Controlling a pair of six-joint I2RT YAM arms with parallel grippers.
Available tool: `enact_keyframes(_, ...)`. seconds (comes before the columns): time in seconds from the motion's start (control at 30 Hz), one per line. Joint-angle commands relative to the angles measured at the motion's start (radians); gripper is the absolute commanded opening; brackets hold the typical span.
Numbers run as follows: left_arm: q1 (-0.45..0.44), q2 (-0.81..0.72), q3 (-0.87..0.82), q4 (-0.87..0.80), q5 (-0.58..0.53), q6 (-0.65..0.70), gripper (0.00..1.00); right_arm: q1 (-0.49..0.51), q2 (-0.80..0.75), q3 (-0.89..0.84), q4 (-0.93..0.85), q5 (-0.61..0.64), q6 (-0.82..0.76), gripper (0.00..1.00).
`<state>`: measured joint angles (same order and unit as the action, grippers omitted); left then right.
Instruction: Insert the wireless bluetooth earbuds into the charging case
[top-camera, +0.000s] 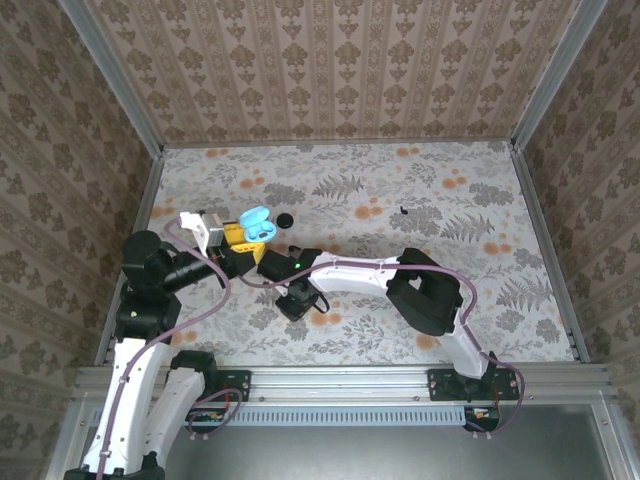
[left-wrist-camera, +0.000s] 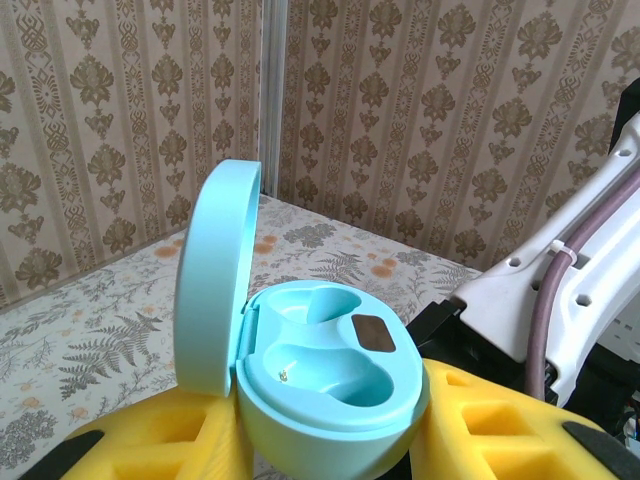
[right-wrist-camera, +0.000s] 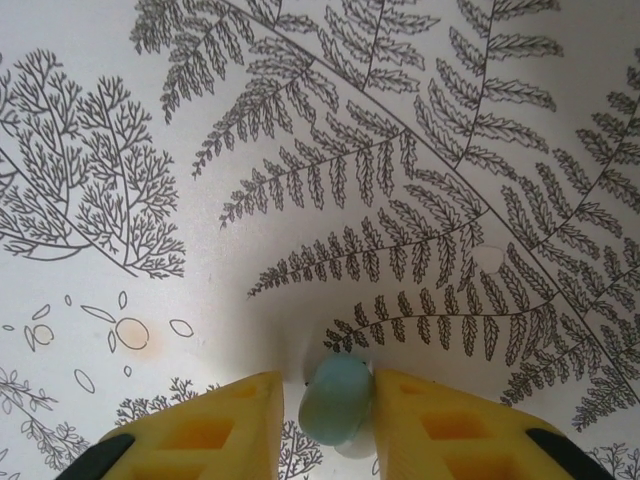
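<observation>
Overhead and close left-wrist views share the charging case (left-wrist-camera: 330, 400).

The left end effector (top-camera: 240, 236) holds the teal charging case (top-camera: 255, 222) with its lid open. The right end effector (top-camera: 264, 252) is well below it, at the table top. A black round disc (top-camera: 285, 221) lies near on the table (top-camera: 450, 250), and a tiny black object (top-camera: 403, 211) lies well apart.
</observation>
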<state>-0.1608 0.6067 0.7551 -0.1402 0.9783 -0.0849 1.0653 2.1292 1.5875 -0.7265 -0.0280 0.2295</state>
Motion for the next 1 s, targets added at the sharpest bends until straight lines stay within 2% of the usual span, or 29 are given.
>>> enact_keyframes(0.0,0.011,-0.004,0.007,0.020,0.000,0.004,0.38,0.005,0.019,0.019,-0.045,0.032,-0.013,0.26)
enact_keyframes(0.17,0.010,0.005,0.000,0.031,-0.001,0.004,0.38,0.000,0.006,0.008,-0.034,0.031,0.005,0.18)
enact_keyframes(0.33,0.011,0.029,0.001,0.048,0.008,0.004,0.38,-0.042,-0.063,-0.070,0.045,-0.010,0.066,0.16)
enact_keyframes(0.67,0.008,0.056,-0.068,0.191,0.004,-0.087,0.38,-0.213,-0.300,-0.401,0.401,-0.196,0.283,0.14)
enact_keyframes(0.97,-0.058,0.115,-0.085,0.225,-0.015,-0.069,0.38,-0.353,-0.486,-0.543,0.531,-0.263,0.388,0.14)
